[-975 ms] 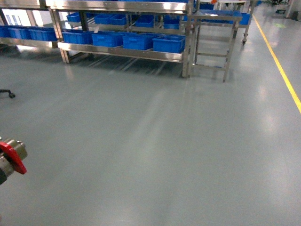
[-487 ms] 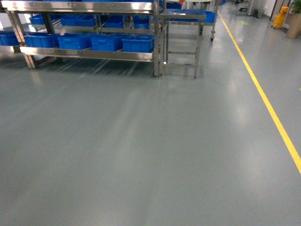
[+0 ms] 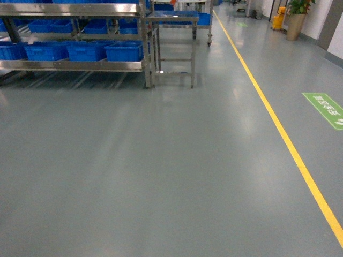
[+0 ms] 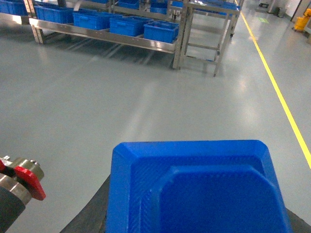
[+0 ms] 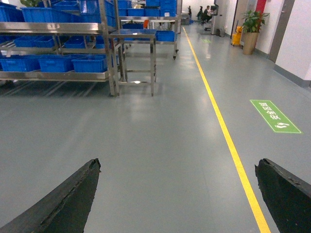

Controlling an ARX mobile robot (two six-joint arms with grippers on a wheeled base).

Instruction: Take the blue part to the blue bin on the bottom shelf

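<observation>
A bright-blue moulded part [image 4: 194,179] with bevelled corners fills the bottom of the left wrist view. My left gripper [image 4: 194,216] is shut on it, and dark fingers show at its left and right edges. A row of blue bins [image 3: 124,51] stands on the bottom shelf [image 3: 75,65] of the steel rack, far off at the upper left of the head view. The same bins [image 4: 160,31] and bottom shelf [image 4: 121,42] show in the left wrist view. My right gripper [image 5: 177,167] hangs open over bare floor.
A small steel table [image 3: 174,48] stands right of the rack. A yellow floor line [image 3: 278,134] runs along the right, with a green floor sign [image 3: 327,110] beyond it. A red-capped metal fitting [image 4: 26,174] sits low left in the left wrist view.
The head view has swung to the right: the rack, bins and yellow line slid left, and the green sign came in. The red-capped fitting left the head view.
</observation>
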